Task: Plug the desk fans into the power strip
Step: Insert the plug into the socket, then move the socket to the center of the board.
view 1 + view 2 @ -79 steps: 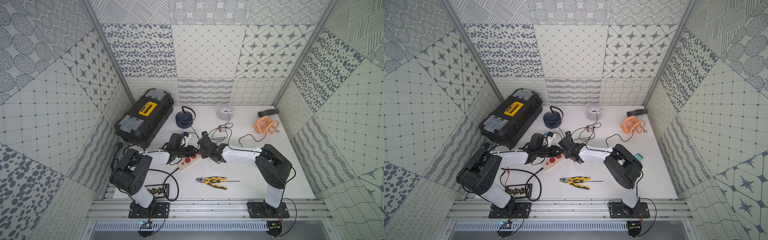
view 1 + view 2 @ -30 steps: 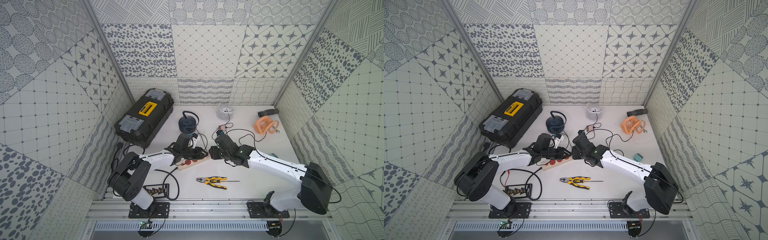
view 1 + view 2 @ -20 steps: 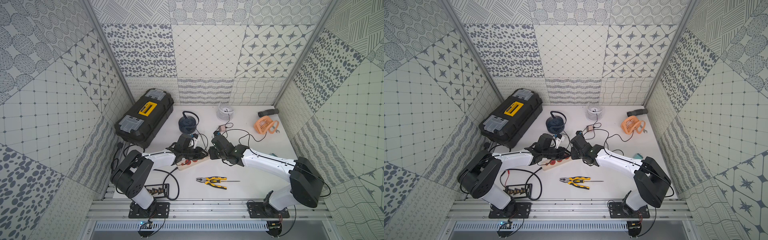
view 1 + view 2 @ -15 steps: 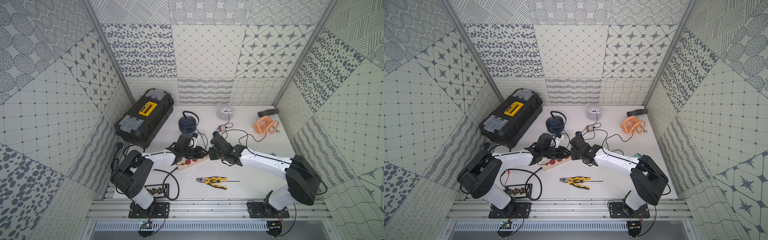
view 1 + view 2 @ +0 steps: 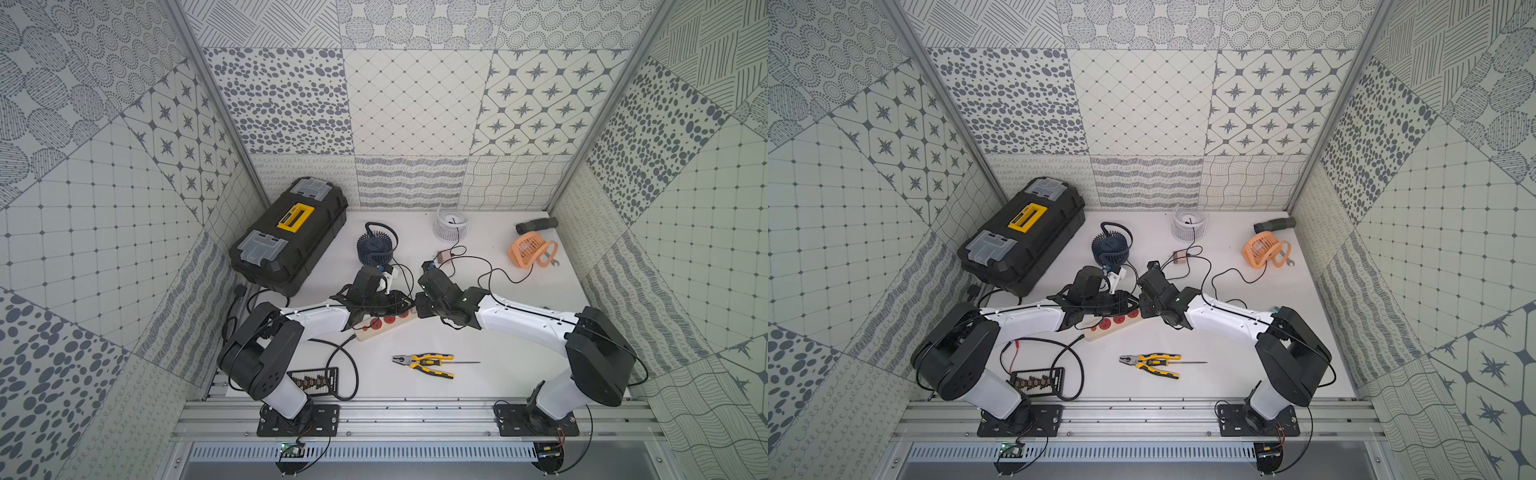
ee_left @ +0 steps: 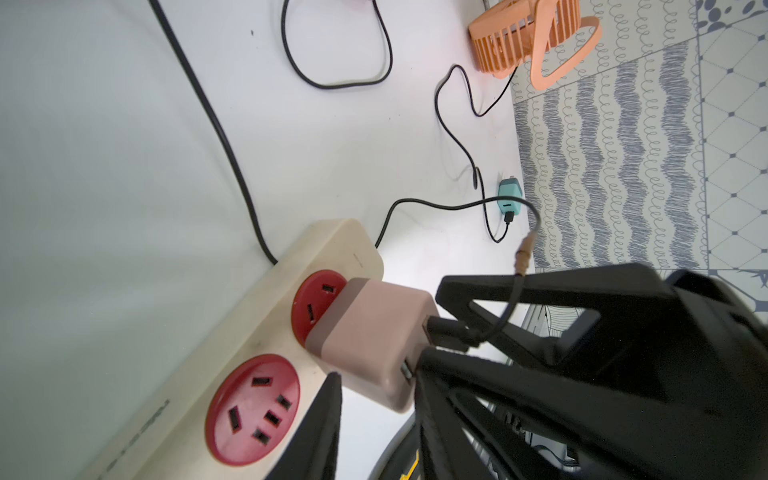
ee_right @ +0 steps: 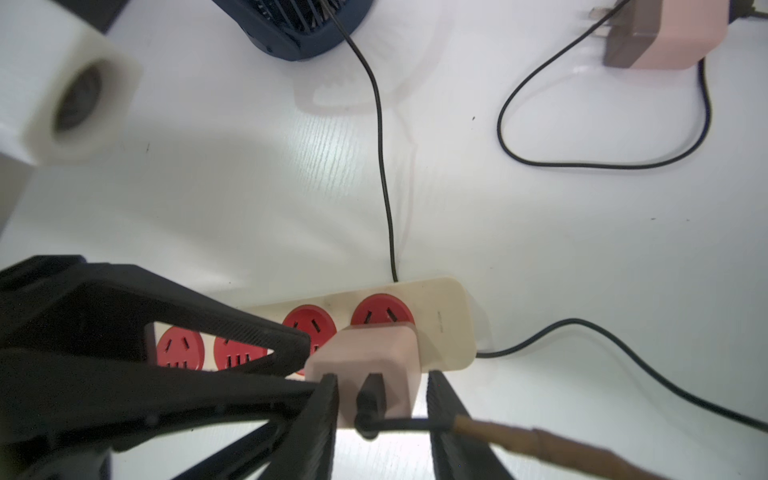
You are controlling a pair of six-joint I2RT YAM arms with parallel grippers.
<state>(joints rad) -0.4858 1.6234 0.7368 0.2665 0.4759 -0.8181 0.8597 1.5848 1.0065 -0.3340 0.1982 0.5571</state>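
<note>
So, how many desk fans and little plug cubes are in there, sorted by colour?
Navy blue round fan: 1
White ribbed round fan: 1
Orange plastic fan: 1
Pink plug cubes: 2, one at the cream power strip, one loose
Teal plug cube: 1
Total: 6

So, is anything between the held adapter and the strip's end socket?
Nothing visible. The adapter, in the right gripper, is against the end socket of the strip; its prongs are hidden. The left gripper is beside it.
</note>
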